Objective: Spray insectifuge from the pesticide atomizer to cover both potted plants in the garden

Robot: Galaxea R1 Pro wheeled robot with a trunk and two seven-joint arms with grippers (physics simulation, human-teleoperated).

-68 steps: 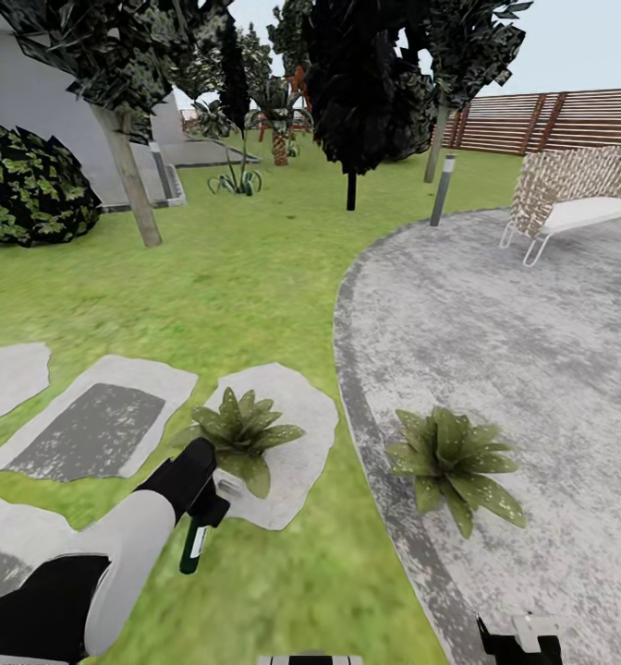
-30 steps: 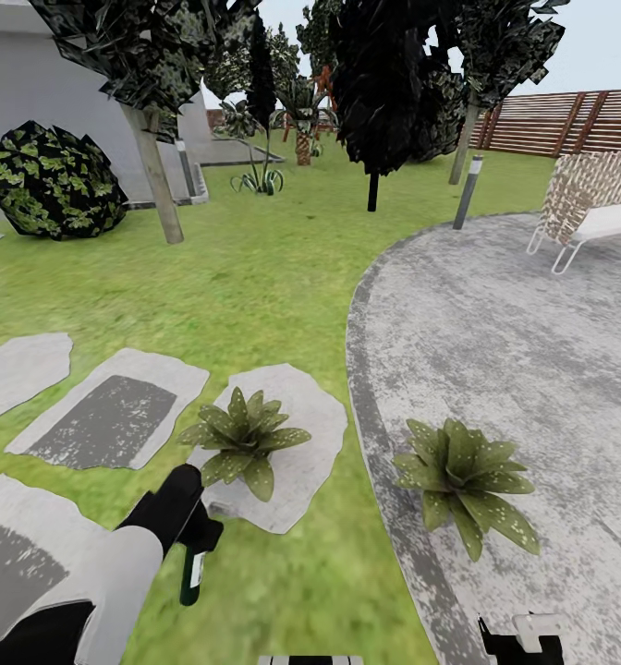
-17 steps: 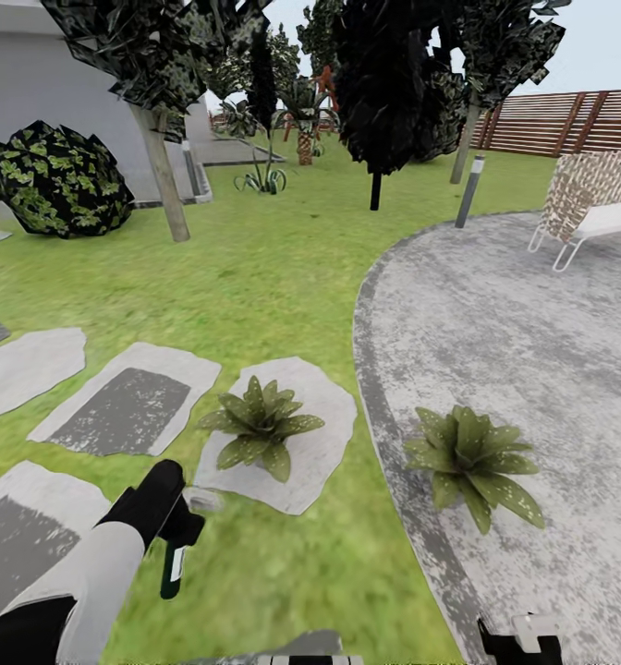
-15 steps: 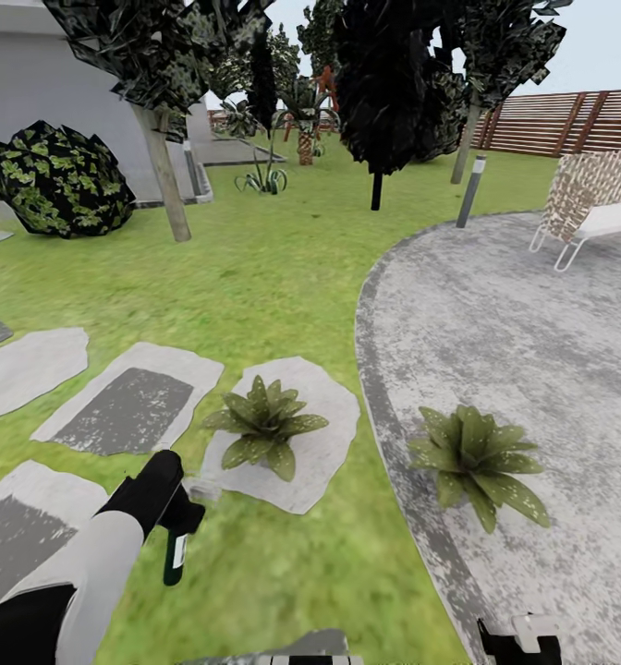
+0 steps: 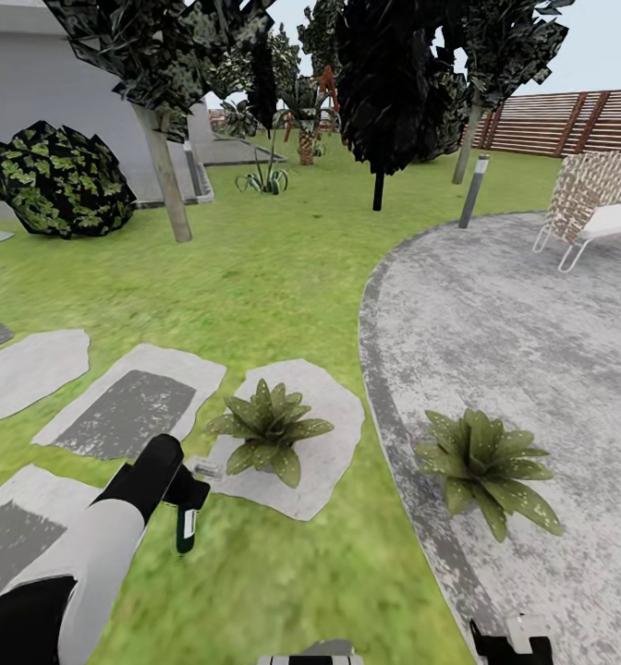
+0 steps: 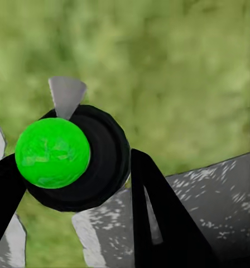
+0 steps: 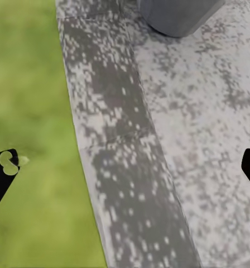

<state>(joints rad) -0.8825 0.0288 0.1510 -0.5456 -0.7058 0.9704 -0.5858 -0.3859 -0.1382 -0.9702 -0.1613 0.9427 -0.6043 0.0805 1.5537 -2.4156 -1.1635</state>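
In the head view my left gripper (image 5: pixel 188 501) is shut on the pesticide atomizer (image 5: pixel 186 531), a slim dark green bottle with a white label that hangs below the fingers over the grass. The left wrist view looks down on the atomizer's round bright green top (image 6: pixel 80 159), held between black fingers (image 6: pixel 158 218). One potted plant (image 5: pixel 269 429) sits on a stepping stone just right of and beyond the left gripper, a short gap away. The other potted plant (image 5: pixel 486 462) stands on the paved patio (image 5: pixel 532 314). My right gripper (image 7: pixel 125 167) is open over the patio's edge, holding nothing.
Grey stepping stones (image 5: pixel 126 411) lie in the lawn to the left. A grey lamp post (image 5: pixel 472 191) and a woven chair (image 5: pixel 592 199) stand at the patio's far side. A tree trunk (image 5: pixel 167 180), a bush (image 5: pixel 56 180) and a wooden fence (image 5: pixel 569 120) lie farther off.
The whole view has shifted, so the camera moved. My left gripper, still holding the atomizer, was beside the left plant's leaves 2.3 s ago and now stands a short gap away.
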